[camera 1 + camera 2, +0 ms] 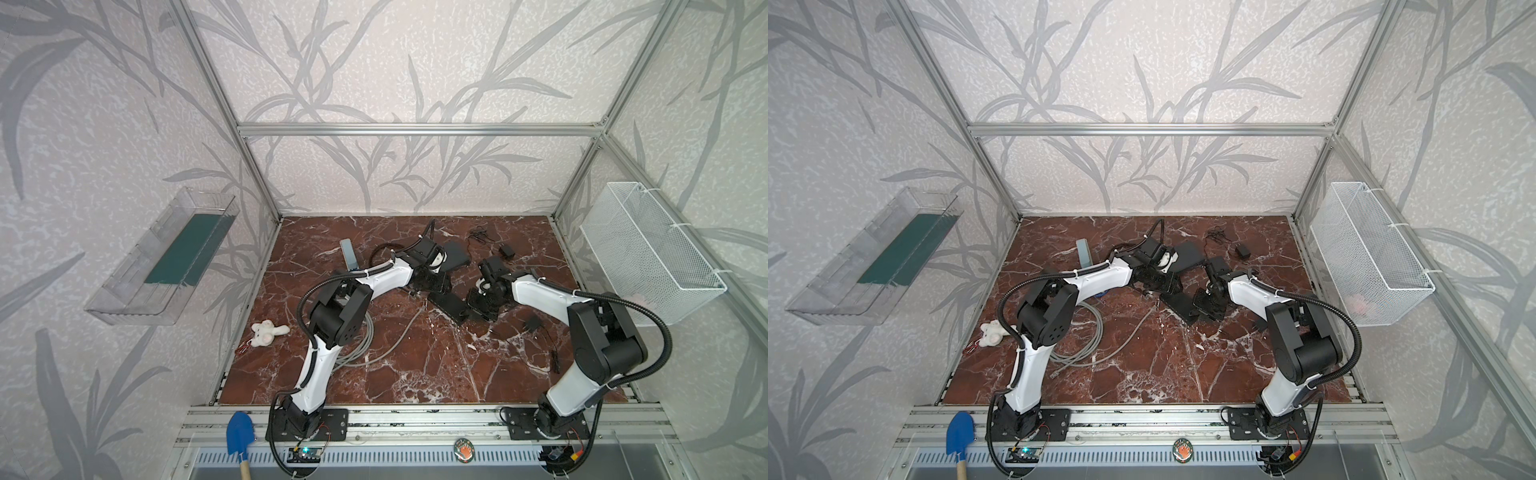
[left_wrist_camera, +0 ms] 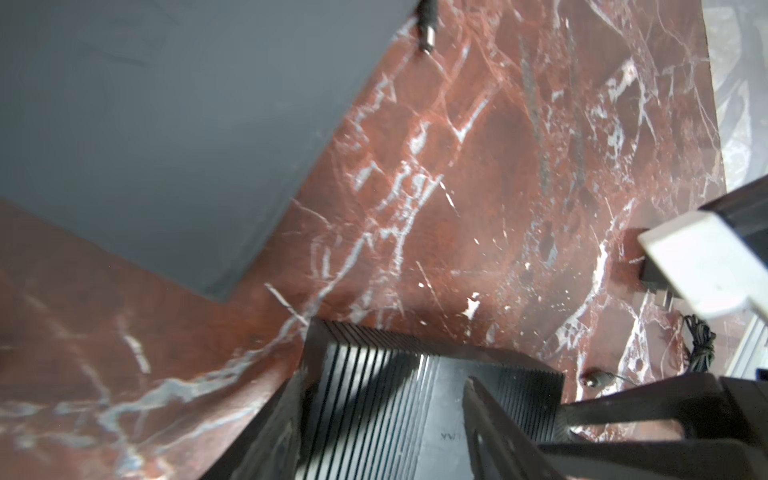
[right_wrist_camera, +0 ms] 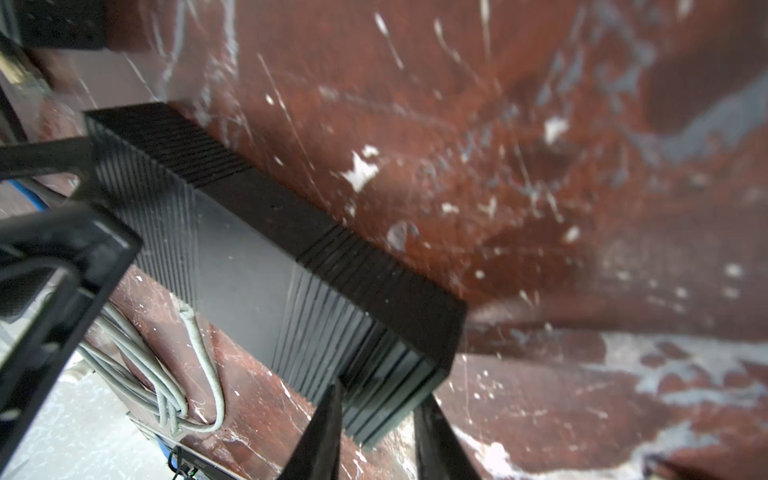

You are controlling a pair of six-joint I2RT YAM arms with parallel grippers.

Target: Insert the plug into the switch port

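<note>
Tight between the jaws, open beyond the right ones
The ribbed switch box (image 3: 249, 266) spans the space between the jaws, its end caught in the right jaws. A flat grey slab (image 2: 145, 124) lies close beside the left jaws; a grey cable coil (image 3: 166, 390) lies beside the box. Ahead of the right jaws the marbled counter (image 3: 582, 208) is bare

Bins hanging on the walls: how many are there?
2. A clear plastic tray hangs on the left wall, a white wire basket on the right wall; no others show.
</note>
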